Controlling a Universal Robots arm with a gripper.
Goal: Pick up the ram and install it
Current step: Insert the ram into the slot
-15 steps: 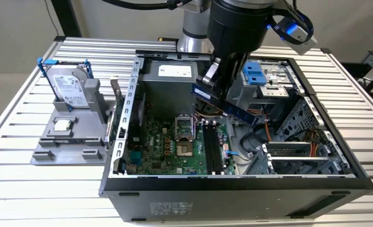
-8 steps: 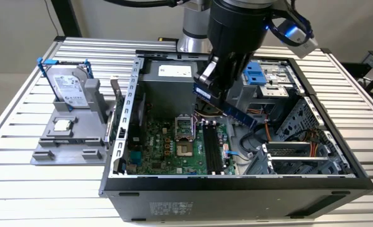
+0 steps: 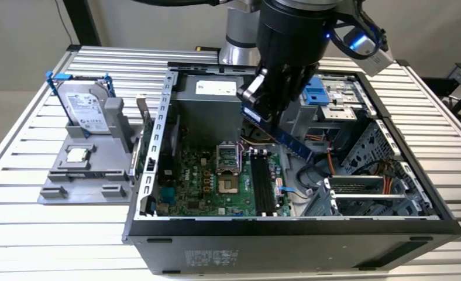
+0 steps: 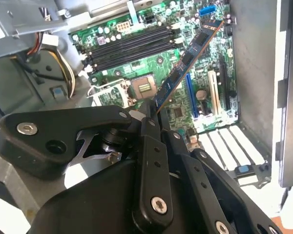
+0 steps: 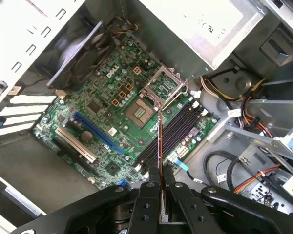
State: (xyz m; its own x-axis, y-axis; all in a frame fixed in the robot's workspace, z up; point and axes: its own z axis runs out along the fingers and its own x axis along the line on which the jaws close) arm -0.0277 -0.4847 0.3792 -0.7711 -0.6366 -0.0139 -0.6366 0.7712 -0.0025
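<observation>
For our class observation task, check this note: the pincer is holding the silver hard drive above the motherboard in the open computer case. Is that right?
No: the pincer holds the ram, a long thin stick, not the hard drive. Both wrist views show it above the motherboard; in the exterior view the hard drive stands outside the case.

Hangs near-vertical from above, dark wrist [image 3: 293, 35] pointing down. Pinches the ram [image 3: 286, 139] near its middle with the gripper [image 3: 260, 111], black fingers [image 5: 147, 204] pressed together on it.
</observation>
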